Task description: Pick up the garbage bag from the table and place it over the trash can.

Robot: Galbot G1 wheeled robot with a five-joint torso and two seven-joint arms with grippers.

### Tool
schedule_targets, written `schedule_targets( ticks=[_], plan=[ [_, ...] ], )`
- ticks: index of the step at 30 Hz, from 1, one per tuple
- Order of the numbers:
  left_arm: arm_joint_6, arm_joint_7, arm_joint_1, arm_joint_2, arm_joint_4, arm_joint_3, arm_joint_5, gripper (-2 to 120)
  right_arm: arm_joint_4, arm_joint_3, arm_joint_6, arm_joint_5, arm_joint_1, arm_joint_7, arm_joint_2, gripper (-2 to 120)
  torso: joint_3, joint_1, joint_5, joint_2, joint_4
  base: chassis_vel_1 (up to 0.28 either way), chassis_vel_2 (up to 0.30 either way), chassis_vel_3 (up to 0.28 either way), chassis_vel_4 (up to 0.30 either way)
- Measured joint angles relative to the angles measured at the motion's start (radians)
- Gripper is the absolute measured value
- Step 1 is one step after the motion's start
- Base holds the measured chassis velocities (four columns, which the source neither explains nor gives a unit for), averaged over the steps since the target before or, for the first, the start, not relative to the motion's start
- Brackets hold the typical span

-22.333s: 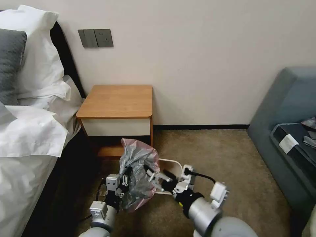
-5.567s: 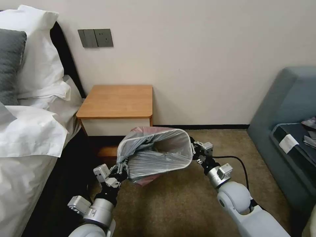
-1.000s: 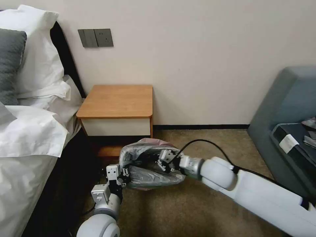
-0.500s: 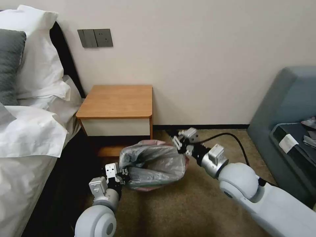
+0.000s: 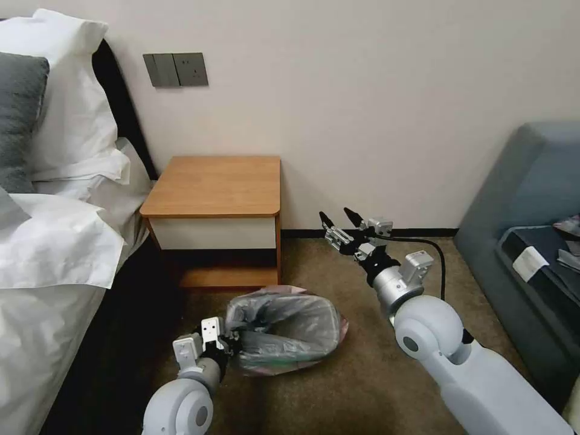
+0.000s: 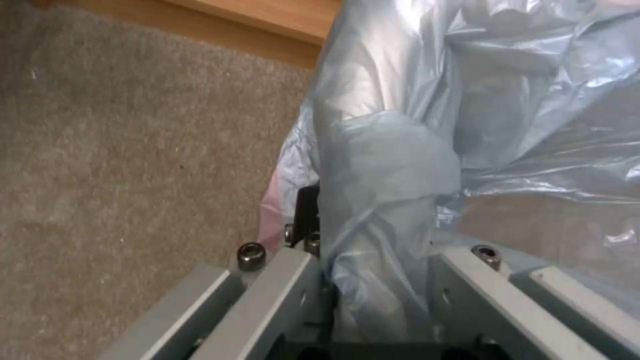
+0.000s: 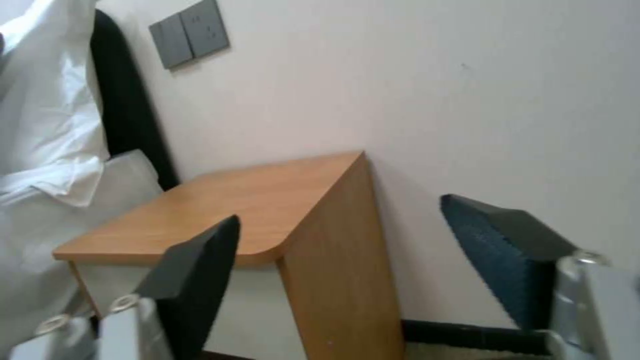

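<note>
Left claw (image 5: pixel 232 342) pinching garbage bag (image 5: pixel 284 323) edge; right claw (image 5: pixel 338 219) agape, free above carpet (image 5: pixel 386 386).

**Soft, even room light; both wrist views blurred**

Your head view is bright and evenly lit, with a dark shadow under the table (image 5: pixel 214 187). The garbage bag (image 6: pixel 427 125) shows pale glare in the left wrist view, out of focus up close. The right wrist view is soft throughout.
</note>
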Motion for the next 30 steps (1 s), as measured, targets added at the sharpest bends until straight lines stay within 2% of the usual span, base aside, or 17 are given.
schedule_targets(
  ticks=[1,3,4,5,7,9,11,14,15,18,19,22,23,26,27,30],
  plan=[
    [0.000,0.000,0.000,0.000,0.000,0.000,0.000,3,0.000,0.000,0.000,0.000,0.000,0.000,0.000,83,0.000,0.000,0.0000,0.000,0.0000,0.000,0.000,0.000,0.000],
    [0.001,0.006,0.001,-0.001,0.000,0.000,-0.001,3,-0.004,-0.007,-0.002,-0.006,0.001,-0.004,0.013,92,0.000,0.000,0.0000,0.000,0.0000,0.000,0.000,0.000,0.000],
    [0.001,0.009,0.002,-0.002,0.000,0.000,-0.001,9,-0.006,-0.010,-0.002,-0.014,-0.003,-0.009,0.019,97,0.000,0.000,-0.0002,0.000,0.0000,0.000,0.000,0.000,0.000],
    [0.001,0.009,0.002,-0.002,0.000,0.000,-0.001,9,-0.006,-0.010,-0.002,-0.014,-0.003,-0.009,0.019,97,0.000,0.000,-0.0002,0.000,0.0000,0.000,0.000,0.000,0.000],
    [0.001,0.011,0.003,-0.005,0.000,0.000,-0.001,17,-0.010,-0.014,0.000,-0.033,-0.016,-0.022,0.030,100,0.000,0.000,0.0000,0.000,0.0000,0.000,0.000,0.000,0.000],
    [0.001,0.012,0.004,-0.006,0.002,0.000,-0.001,27,-0.011,-0.015,0.004,-0.050,-0.033,-0.034,0.044,100,0.000,0.000,0.0000,0.000,0.0000,0.000,0.000,0.000,0.000],
    [0.001,0.012,0.004,-0.007,0.003,0.000,-0.001,29,-0.011,-0.016,0.005,-0.055,-0.038,-0.038,0.050,100,0.000,0.000,-0.0001,0.000,-0.0001,0.000,0.000,0.000,0.000],
    [-0.001,0.012,0.005,-0.009,0.008,0.001,-0.001,45,-0.011,-0.016,0.009,-0.067,-0.048,-0.046,0.059,100,0.000,0.000,0.0000,0.000,0.0000,0.000,0.000,0.000,0.000],
    [-0.001,0.012,0.005,-0.009,0.008,0.001,-0.001,45,-0.011,-0.016,0.009,-0.067,-0.048,-0.046,0.059,100,0.000,0.000,0.0000,0.000,0.0000,0.000,0.000,0.000,0.000],
    [-0.007,0.013,0.001,-0.015,0.014,0.000,0.000,58,-0.009,-0.014,0.009,-0.075,-0.053,-0.050,0.064,100,0.000,0.000,0.0000,0.000,0.0000,0.000,0.000,0.000,0.000],
    [-0.007,0.013,0.001,-0.015,0.014,0.000,0.000,58,-0.009,-0.014,0.009,-0.075,-0.053,-0.050,0.064,100,0.000,0.000,0.0000,0.000,0.0000,0.000,0.000,0.000,0.000],
    [-0.020,0.031,-0.002,-0.011,0.018,0.001,0.007,73,-0.009,-0.009,0.015,-0.099,-0.067,-0.052,0.081,100,0.000,0.000,-0.0002,0.000,0.0000,0.000,0.000,0.000,0.000],
    [-0.020,0.031,-0.002,-0.011,0.018,0.001,0.007,73,-0.009,-0.009,0.015,-0.099,-0.067,-0.052,0.081,100,0.000,0.000,-0.0002,0.000,0.0000,0.000,0.000,0.000,0.000],
    [-0.031,0.065,0.001,0.003,0.010,0.000,0.032,87,-0.006,-0.008,0.028,-0.147,-0.095,-0.017,0.115,100,0.000,0.000,-0.0003,0.000,-0.0001,0.000,0.000,0.000,0.000],
    [-0.031,0.065,0.001,0.003,0.010,0.000,0.032,87,-0.006,-0.008,0.028,-0.147,-0.095,-0.017,0.115,100,0.000,0.000,-0.0003,0.000,-0.0001,0.000,0.000,0.000,0.000],
    [-0.036,0.085,0.007,0.015,0.002,-0.005,0.043,99,0.001,-0.012,0.037,-0.178,-0.117,0.006,0.143,100,0.000,0.000,-0.0002,0.000,-0.0001,0.000,0.000,0.000,0.000]
  ],
)
